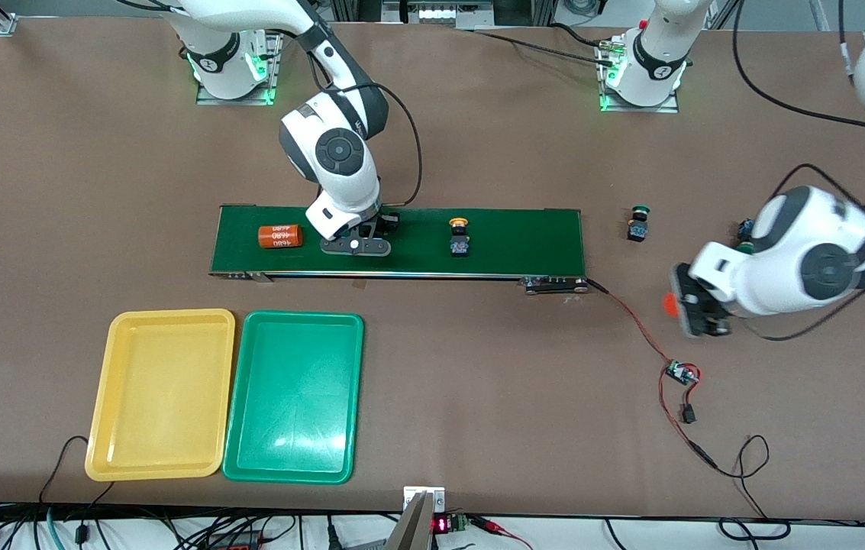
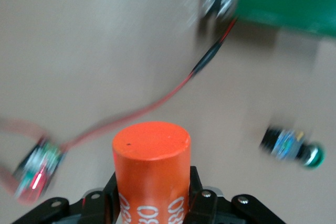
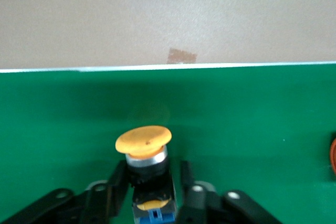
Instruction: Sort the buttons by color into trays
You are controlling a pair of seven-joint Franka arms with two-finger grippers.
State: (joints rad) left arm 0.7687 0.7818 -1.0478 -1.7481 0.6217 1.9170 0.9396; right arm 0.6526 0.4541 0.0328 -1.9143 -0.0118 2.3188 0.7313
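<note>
My right gripper point(image 1: 356, 246) point(image 3: 152, 179) is down on the conveyor belt, closing on a yellow-capped button point(image 3: 144, 141) whose black-and-blue body sits between its fingers. A second yellow-capped button point(image 1: 459, 235) stands on the belt toward the left arm's end. One green-capped button point(image 1: 638, 223) point(image 2: 294, 148) lies on the table off the belt's end, and another point(image 1: 743, 238) peeks out from under the left arm. My left gripper point(image 1: 695, 313) point(image 2: 152, 182) is shut on an orange cylinder point(image 1: 670, 304) point(image 2: 151, 161) over bare table. The yellow tray point(image 1: 161, 393) and green tray point(image 1: 295, 397) lie side by side, nearer the front camera than the belt.
The dark-green conveyor belt point(image 1: 516, 244) point(image 3: 252, 119) carries another orange cylinder point(image 1: 280, 236) at the right arm's end. A small circuit board point(image 1: 682, 373) point(image 2: 37, 169) with red and black wires point(image 1: 630, 317) trails from the belt's end across the table.
</note>
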